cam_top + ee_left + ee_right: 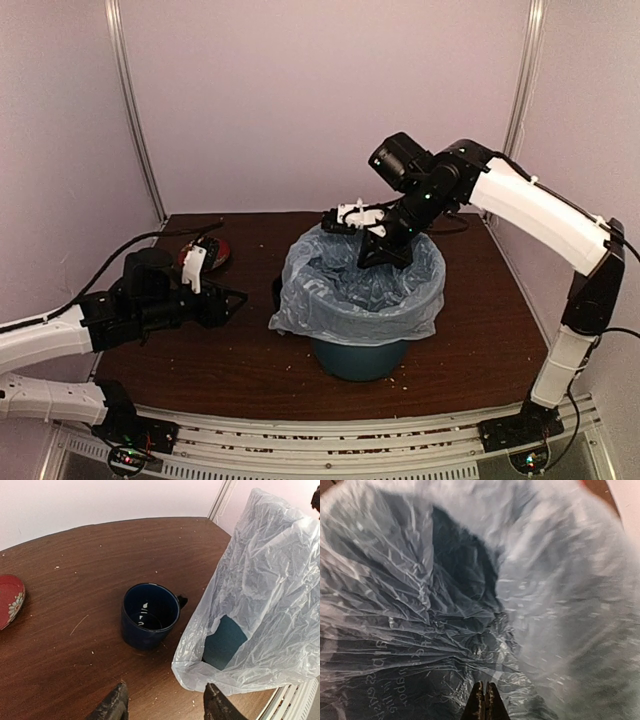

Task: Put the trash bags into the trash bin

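Observation:
The trash bag [360, 285], thin, crinkly and pale blue-grey, is draped over the teal trash bin [360, 358], with its mouth open upward and its skirt hanging down the sides. My right gripper [385, 250] reaches down into the bag's mouth at the far rim. In the right wrist view it [484, 700] is shut, tips against the wrinkled film [445, 605]; I cannot tell if any film is pinched. My left gripper [165, 705] is open and empty, low over the table left of the bag [260, 595]. Teal bin wall [225, 642] shows through a gap.
A small dark blue mug [150, 612] stands on the brown table [75, 570] just left of the bin, ahead of my left gripper. A red patterned plate [7, 600] lies further left. Crumbs are scattered on the wood. Walls close in behind.

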Available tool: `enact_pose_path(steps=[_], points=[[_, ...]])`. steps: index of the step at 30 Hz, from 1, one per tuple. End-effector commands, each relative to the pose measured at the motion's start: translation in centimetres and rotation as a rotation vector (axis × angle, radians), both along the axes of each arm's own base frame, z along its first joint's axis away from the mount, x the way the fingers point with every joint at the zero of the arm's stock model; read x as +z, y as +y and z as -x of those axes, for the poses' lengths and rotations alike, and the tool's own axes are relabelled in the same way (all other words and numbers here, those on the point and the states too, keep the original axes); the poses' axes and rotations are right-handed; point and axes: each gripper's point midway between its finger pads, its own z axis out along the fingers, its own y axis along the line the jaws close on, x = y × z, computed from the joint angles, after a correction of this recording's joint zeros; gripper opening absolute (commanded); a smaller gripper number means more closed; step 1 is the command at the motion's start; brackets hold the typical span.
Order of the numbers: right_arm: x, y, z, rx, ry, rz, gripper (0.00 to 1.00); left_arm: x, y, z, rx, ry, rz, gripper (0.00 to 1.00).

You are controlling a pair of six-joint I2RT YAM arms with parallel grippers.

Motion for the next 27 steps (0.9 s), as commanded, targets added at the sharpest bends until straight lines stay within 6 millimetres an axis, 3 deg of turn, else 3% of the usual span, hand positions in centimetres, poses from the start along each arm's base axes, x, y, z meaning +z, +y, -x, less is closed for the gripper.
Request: enact_pose_path(steps=[1,9,18,27], points=[[-5.6,-0.9,2.2,0.13,0.141,0.191,0.0,0.9,0.2,-0.2,0.022,-0.035,0.036,0.53],[-8.6,-1.3,2.6,0.178,0.126,0.281,0.0,0.0,1.0,0.1,0.04,-0.034,0.027,0.53],[-14.9,-1.2,3.6,0.217,0.155,0.462,0.0,-0.3,0.9,0.2,0.031,-0.04,0.028,0.53],[-18.7,-1.0,4.4,0.247,0.184,0.543,0.0,-0.5,1.3,0.6,0.035,-0.048,0.038,0.54]])
